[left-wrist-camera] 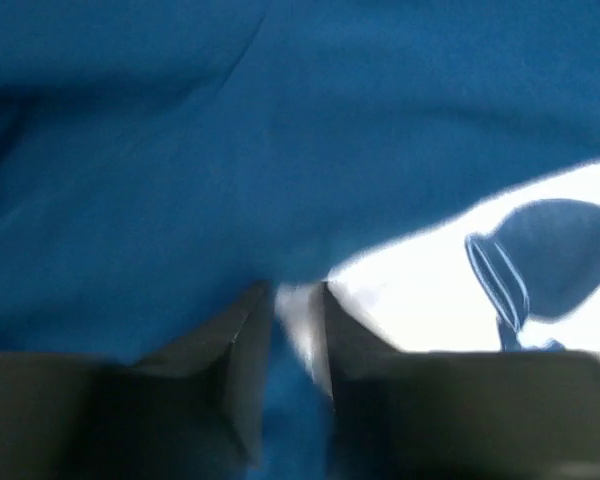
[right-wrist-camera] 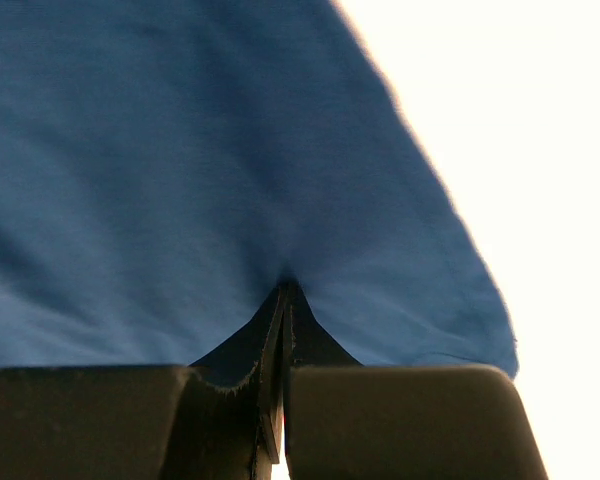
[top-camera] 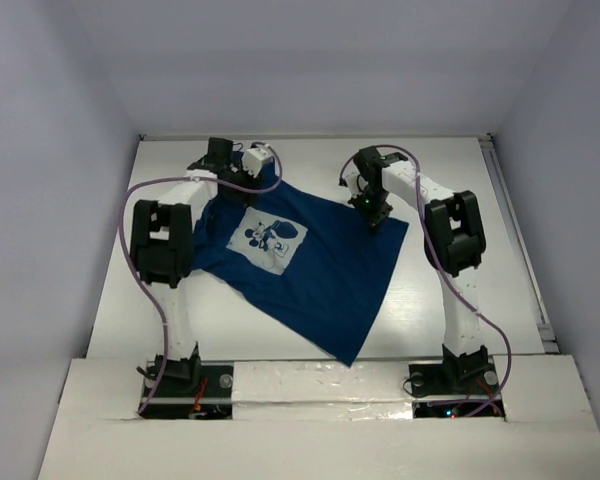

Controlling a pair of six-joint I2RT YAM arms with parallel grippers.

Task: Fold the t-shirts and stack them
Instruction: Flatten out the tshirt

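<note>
Navy t-shirt (top-camera: 330,280) on the tabletop (top-camera: 310,160) is gripped by the closed right pincer (right-wrist-camera: 283,290), while whether the left pincer (left-wrist-camera: 292,292) holds it cannot be told

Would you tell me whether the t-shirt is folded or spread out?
Spread out: the t-shirt lies mostly flat and unfolded, its chest print facing up.

One dark blue t-shirt (top-camera: 320,280), spread open on the white bench (top-camera: 460,300).
It lies face up and turned at an angle. The pale print (top-camera: 265,237) on the chest is toward the far left, and one hem corner points to the near edge. The cloth is mostly flat with soft wrinkles, and the far right corner lies flat.
</note>
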